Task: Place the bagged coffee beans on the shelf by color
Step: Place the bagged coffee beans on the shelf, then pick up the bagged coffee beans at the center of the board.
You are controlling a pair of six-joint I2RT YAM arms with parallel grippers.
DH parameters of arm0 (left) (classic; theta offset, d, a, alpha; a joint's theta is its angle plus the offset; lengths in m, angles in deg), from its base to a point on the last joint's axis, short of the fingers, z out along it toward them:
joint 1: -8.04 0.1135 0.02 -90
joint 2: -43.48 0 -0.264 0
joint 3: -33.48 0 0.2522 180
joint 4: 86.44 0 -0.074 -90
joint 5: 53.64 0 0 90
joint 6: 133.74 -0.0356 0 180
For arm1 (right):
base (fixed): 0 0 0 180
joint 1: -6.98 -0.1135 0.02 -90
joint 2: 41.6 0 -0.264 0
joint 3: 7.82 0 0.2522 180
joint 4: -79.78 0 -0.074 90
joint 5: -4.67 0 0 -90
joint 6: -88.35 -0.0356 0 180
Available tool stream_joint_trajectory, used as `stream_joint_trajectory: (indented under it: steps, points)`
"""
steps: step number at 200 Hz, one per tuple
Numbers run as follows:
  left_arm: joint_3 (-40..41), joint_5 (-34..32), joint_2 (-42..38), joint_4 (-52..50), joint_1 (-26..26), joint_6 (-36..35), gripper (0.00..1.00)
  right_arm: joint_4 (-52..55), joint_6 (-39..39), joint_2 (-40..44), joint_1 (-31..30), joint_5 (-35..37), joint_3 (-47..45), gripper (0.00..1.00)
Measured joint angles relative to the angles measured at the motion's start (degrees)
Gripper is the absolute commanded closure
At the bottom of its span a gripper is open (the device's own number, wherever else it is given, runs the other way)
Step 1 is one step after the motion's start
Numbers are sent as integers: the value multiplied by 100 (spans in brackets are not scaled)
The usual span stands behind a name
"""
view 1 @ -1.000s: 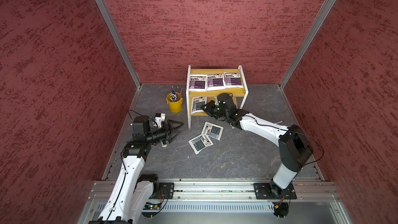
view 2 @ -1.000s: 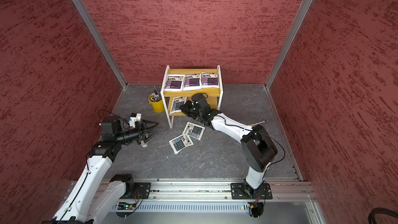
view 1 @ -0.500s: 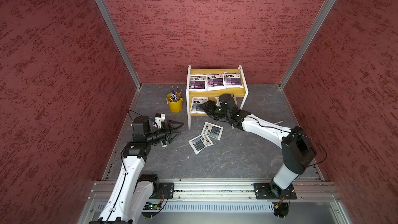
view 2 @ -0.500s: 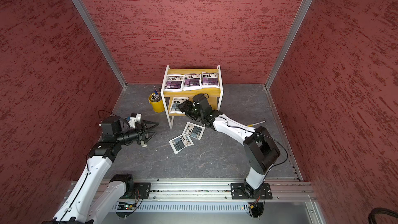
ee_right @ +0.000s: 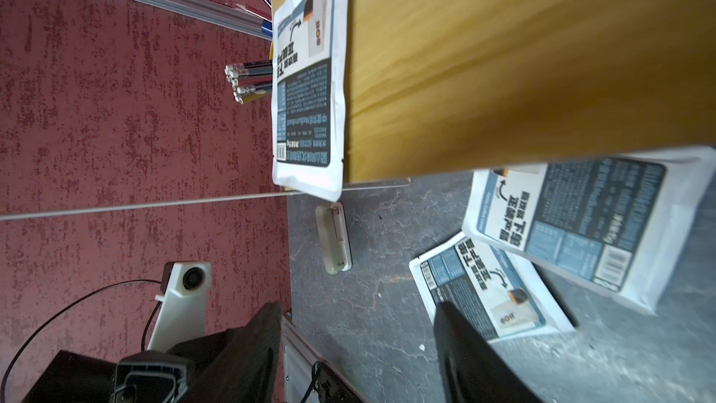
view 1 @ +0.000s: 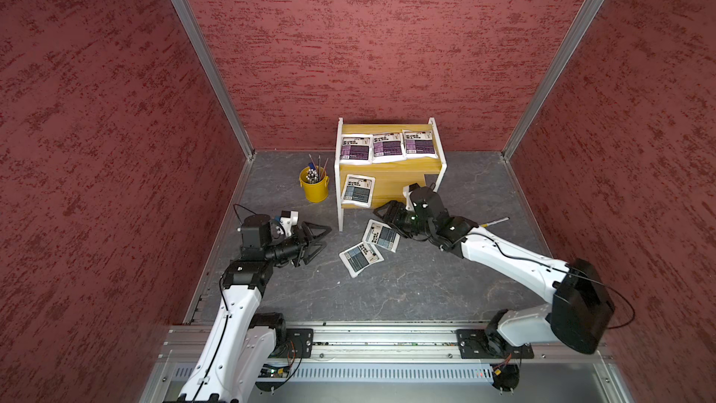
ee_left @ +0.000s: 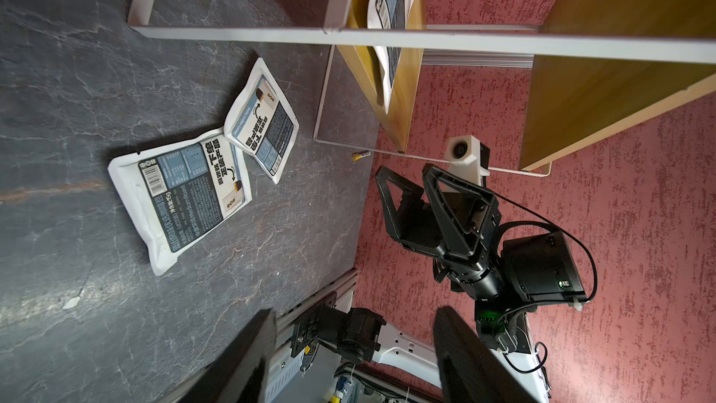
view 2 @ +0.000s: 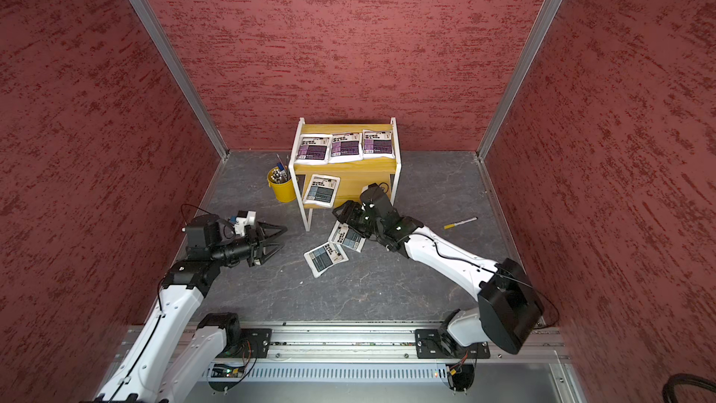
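Both wide and empty, left gripper [view 1: 326,237] and right gripper [view 1: 383,212]; I pinch the far floor pouch [view 1: 381,235] clear of the near pouch [view 1: 360,257], then set it on the shelf [view 1: 403,182] right of the shelved pouch [view 1: 358,191].

shelf [view 1: 391,173] holds purple bags [view 1: 388,148], one blue-grey bag [view 1: 358,192]; two on floor [view 1: 426,288].

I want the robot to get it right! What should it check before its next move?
1. The right gripper is open and holds nothing: ok.
2. The left gripper is open, empty, away from the bags: ok.
3. Three purple bags sit together on the top board of the shelf: ok.
4. Blue bags all on the lower board: not ok; one blue bag is there, two lie on the floor.
5. Floor bags apart: not ok; the bag nearer the shelf overlaps a corner of the other floor bag.
6. Bare room beside the blue bag on the lower board: ok.
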State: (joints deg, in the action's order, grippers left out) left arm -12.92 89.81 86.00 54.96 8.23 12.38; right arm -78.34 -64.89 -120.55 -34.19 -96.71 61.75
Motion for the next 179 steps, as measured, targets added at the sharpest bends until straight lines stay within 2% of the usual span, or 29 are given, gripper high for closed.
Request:
stream_joint_trajectory:
  steps: [37, 66, 108, 142, 179]
  points:
    - [46, 2, -35, -46, -166, -31, 28, 382, 63, 881, -24, 17, -516, 36]
    - [275, -11, 184, 44, -444, -26, 28, 485, -74, 898, -103, -87, -1019, 38]
    - [859, -166, 417, 343, -859, 111, 28, -111, -680, -111, -588, -297, -1609, 41]
    - [1082, -282, 629, 540, -898, 214, 28, -949, -1314, -1150, -988, -317, -1644, 44]
    - [1078, -669, 879, 461, -901, 195, 28, -1917, -1996, -1714, -1305, -208, -1537, 44]
